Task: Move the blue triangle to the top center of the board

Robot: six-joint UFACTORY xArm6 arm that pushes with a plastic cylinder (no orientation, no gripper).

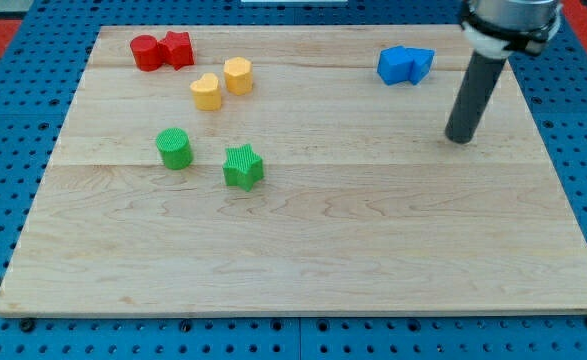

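I see the wooden board (pixel 303 250) lying on a blue table with holes (pixel 13 90). Near the view's top left corner of the board there are two red blocks touching each other: a round one (pixel 146 52) and a star-like one (pixel 178 48). Just below them, toward the view's right, two yellow blocks stand close together, a heart shape (pixel 205 91) and a more many-sided one (pixel 238 75). Lower on the left half are a green cylinder (pixel 174 148) and a green star (pixel 243 166), a little apart from each other. The top middle of the board, between the yellow pair and the blue blocks, carries no block.

I cannot read any writing or label on the board or on the blocks.

At the view's top right there are two blue blocks pressed together. I take the right one for the blue triangle (pixel 419 61), and the other blue block (pixel 397 66) touches its left side; their exact shapes are hard to tell because they merge.

My arm has no claw, only a dark rod, so nothing is held. My tip (pixel 459 138) rests on the board below and to the right of the blue pair, near but not touching.
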